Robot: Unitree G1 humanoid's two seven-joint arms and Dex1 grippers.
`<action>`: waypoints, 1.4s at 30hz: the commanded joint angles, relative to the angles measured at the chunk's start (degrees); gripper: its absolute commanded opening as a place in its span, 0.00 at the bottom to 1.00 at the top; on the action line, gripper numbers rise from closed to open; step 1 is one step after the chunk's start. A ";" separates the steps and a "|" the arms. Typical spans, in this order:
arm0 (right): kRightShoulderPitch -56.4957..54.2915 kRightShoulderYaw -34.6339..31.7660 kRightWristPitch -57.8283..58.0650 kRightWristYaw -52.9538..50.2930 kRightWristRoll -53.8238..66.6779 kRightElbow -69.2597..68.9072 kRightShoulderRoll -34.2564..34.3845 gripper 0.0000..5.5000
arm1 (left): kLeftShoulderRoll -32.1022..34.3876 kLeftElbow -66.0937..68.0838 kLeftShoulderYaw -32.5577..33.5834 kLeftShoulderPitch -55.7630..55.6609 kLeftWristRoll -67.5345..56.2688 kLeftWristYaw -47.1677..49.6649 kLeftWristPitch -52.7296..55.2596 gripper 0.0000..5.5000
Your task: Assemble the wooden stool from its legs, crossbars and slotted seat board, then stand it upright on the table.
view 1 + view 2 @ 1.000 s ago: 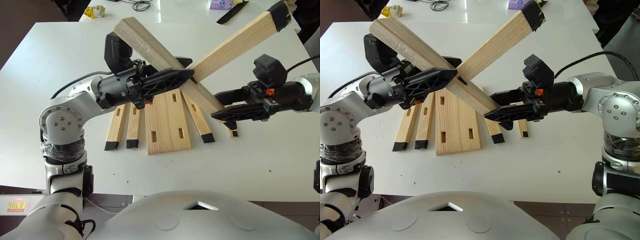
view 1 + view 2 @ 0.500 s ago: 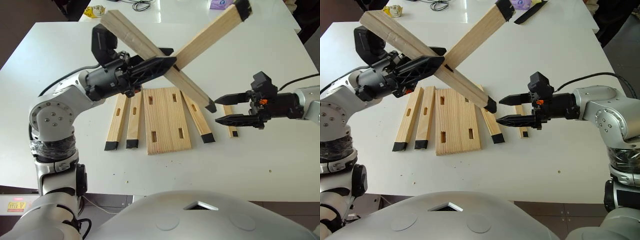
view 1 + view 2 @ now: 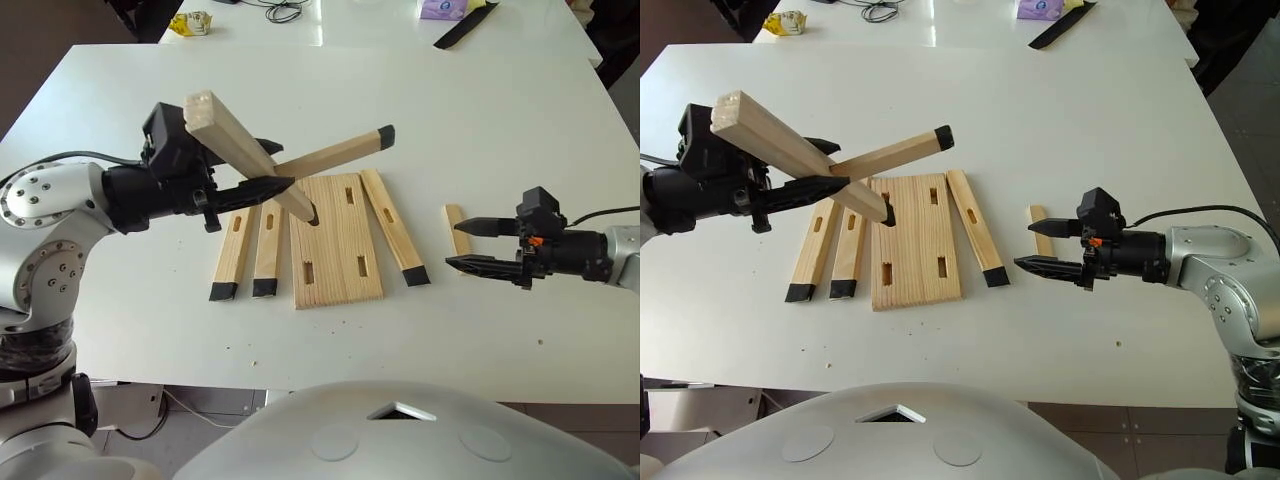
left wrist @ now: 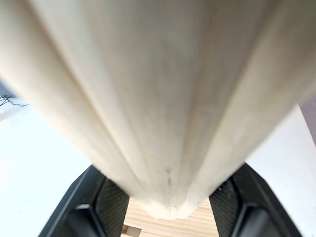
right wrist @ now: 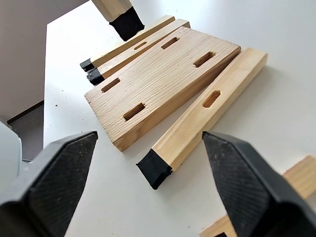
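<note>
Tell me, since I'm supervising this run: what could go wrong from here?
1. The left gripper alone holds a leg and the crossbar joined to it in the air, long ends sticking out; they could twist in the grip or come apart.
2. Their black-capped lower end hangs over the seat board; lowering carelessly could knock it or the loose legs beside it askew.
3. The right gripper, open beside the short bar, could nudge it.

**A:** How was the light?

**B:** Bright and even, coming from overhead. The white tabletop (image 3: pixel 480 120) was nearly washed out. Only thin, soft shadows showed along the seat board's (image 3: pixel 335 250) near edge. There was some glare on the far table (image 3: pixel 350 25).
</note>
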 commanded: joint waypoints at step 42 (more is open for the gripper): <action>2.77 -0.89 -1.09 -3.97 -1.26 -1.93 0.86 0.71 | -0.32 -5.30 0.58 24.93 9.24 -9.53 -19.03 0.37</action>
